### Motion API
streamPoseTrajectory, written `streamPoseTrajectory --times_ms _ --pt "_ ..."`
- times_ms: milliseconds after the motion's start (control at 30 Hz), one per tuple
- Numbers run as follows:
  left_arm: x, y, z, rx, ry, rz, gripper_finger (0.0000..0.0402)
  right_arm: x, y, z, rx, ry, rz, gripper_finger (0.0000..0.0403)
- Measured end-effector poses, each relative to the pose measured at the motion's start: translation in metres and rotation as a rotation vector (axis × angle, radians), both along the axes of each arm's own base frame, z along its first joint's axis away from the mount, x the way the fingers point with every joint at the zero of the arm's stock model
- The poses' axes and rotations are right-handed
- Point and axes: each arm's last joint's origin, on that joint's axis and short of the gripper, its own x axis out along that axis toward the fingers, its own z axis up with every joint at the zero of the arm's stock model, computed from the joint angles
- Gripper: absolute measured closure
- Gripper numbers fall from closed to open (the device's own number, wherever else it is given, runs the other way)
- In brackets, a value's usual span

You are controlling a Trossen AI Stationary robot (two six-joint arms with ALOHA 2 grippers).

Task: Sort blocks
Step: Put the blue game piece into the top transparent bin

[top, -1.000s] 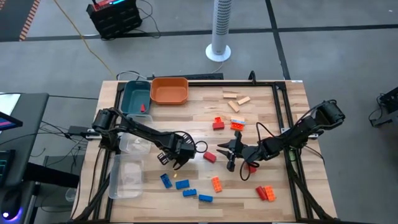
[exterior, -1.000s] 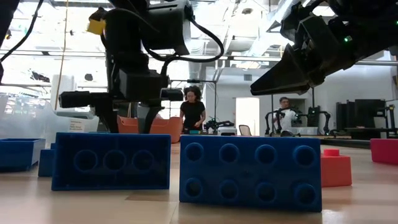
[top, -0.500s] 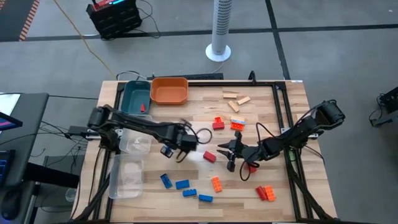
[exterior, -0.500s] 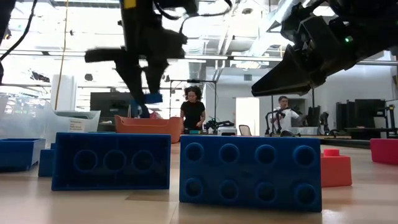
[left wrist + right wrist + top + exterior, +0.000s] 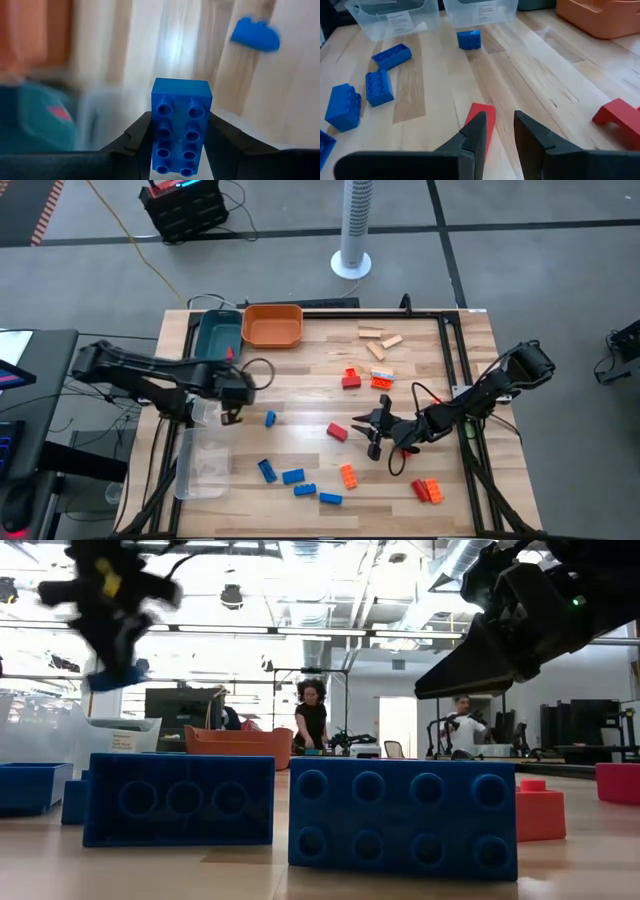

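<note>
Sorting barely begun: left gripper (image 5: 181, 150) clamps a blue brick (image 5: 180, 125) over the clear trays (image 5: 203, 463) at left, right gripper (image 5: 496, 132) narrow-jawed, empty above a red brick (image 5: 481, 122), most blocks (image 5: 300, 480) loose mid-table.

So the two trays (image 5: 272, 326) sit side by side at the table's (image 5: 440, 380) far edge, the clear bins (image 5: 203, 465) nearer along its left side, and loose blocks (image 5: 300, 482) are scattered right of those bins.
</note>
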Motion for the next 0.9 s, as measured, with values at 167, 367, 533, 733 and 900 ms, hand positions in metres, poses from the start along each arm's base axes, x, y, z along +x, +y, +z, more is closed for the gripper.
streamPoseTrajectory --times_ms 167,367,533,733,900 --pt "-0.029 0.007 -0.035 -0.001 0.037 0.191 0.0270 0.001 -0.001 0.002 0.010 -0.019 -0.006 0.0294" --pt "-0.034 0.011 -0.045 -0.006 0.082 0.239 0.0154 0.004 -0.003 0.005 -0.005 -0.047 -0.004 0.0294" --pt "-0.023 0.011 -0.023 -0.013 0.012 0.190 0.0098 0.006 -0.007 0.005 -0.016 -0.048 -0.016 0.0294" --pt "0.009 0.008 0.007 -0.042 -0.218 0.069 0.0108 0.007 -0.011 0.005 -0.033 -0.043 -0.021 0.0294" --pt "0.046 0.005 -0.003 -0.067 -0.226 -0.003 0.0125 0.007 -0.011 0.005 -0.036 -0.041 -0.020 0.0294"
